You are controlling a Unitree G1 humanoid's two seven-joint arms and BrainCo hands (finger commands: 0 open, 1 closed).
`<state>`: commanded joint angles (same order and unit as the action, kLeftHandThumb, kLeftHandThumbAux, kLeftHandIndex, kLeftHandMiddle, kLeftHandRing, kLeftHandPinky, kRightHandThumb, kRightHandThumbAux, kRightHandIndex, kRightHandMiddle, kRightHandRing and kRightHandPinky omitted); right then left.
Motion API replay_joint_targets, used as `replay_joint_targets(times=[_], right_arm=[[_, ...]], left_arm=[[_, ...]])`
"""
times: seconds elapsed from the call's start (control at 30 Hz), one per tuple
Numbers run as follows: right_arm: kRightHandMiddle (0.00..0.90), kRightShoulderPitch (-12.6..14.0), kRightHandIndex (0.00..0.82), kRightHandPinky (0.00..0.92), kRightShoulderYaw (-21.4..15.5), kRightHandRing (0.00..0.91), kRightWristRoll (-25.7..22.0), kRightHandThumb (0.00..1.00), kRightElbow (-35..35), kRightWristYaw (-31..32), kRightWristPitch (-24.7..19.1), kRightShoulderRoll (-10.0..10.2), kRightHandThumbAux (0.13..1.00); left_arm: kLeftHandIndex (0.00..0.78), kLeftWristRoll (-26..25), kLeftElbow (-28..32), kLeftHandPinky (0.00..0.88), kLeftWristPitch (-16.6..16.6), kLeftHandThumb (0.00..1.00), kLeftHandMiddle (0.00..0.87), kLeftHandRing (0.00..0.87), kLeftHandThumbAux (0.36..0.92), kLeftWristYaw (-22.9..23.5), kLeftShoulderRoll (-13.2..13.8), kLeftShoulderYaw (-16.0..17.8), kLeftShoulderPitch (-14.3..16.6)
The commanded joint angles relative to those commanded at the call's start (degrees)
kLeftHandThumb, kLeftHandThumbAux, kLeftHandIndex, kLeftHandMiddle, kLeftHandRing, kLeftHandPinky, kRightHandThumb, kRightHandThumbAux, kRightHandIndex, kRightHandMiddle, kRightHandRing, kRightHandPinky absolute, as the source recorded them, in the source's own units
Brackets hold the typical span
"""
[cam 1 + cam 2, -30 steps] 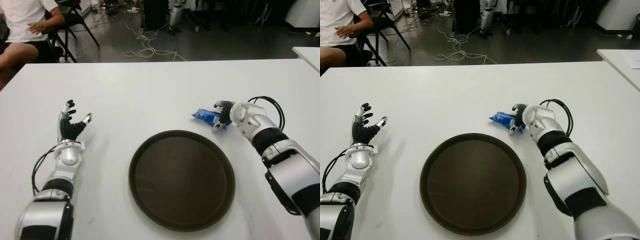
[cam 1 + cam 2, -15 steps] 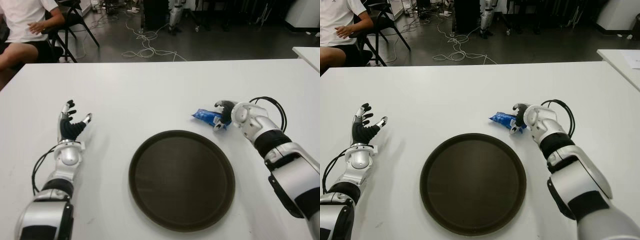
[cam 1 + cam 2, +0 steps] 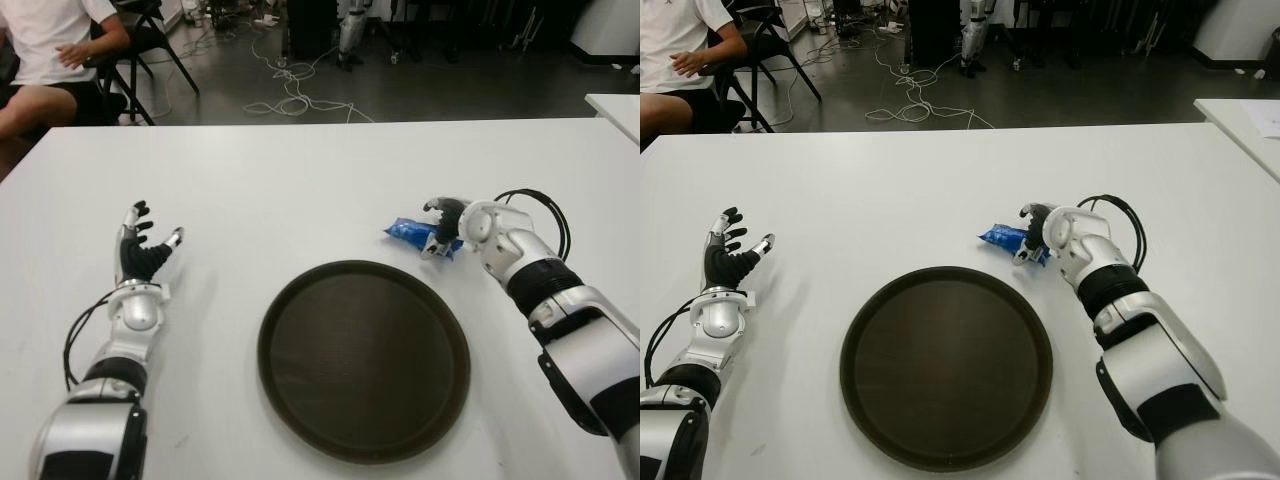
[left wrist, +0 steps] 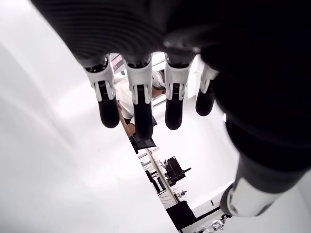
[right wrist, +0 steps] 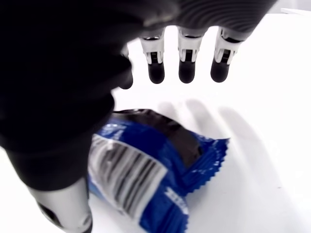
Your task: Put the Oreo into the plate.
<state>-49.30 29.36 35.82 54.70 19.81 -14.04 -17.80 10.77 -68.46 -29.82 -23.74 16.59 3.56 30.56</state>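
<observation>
The Oreo is a blue pack (image 3: 408, 232) lying flat on the white table (image 3: 300, 190), just beyond the far right rim of the dark round plate (image 3: 364, 355). My right hand (image 3: 440, 226) hovers over the pack's right end. In the right wrist view its fingers (image 5: 187, 53) are stretched out above the pack (image 5: 146, 170) and the thumb stands beside it, with nothing gripped. The plate holds nothing. My left hand (image 3: 145, 245) shows at the left of the plate, well apart from it, its fingers (image 4: 141, 102) spread and holding nothing.
A seated person (image 3: 50, 50) is beyond the table's far left corner, beside a chair. Cables (image 3: 295, 90) lie on the floor behind the table. The corner of a second white table (image 3: 615, 105) shows at the right edge.
My right hand has edged slightly farther over the Oreo pack's right end. The pack, the plate and the left hand have stayed where they were.
</observation>
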Motion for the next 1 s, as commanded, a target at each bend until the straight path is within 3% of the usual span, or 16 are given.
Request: replay_joint_targets(times=[0.47,1.0], right_arm=[[0.058,-0.6,0.053,0.000,-0.3,0.026,-0.2,0.000,0.2,-1.4,-0.8,1.4,0.820],[0.060,-1.4,0.042,0.000,-0.3,0.016,-0.4,0.000,-1.1,1.0,-0.3,1.4,0.818]], left_arm=[[0.103,0.4,0.0,0.144,-0.5,0.138,0.145,0.148,0.709,0.2,0.3,-0.3,-0.1],[0.107,0.0,-0.1,0.162,-1.0,0.133,0.156,0.161,0.723,0.8,0.2,-0.1,0.1]])
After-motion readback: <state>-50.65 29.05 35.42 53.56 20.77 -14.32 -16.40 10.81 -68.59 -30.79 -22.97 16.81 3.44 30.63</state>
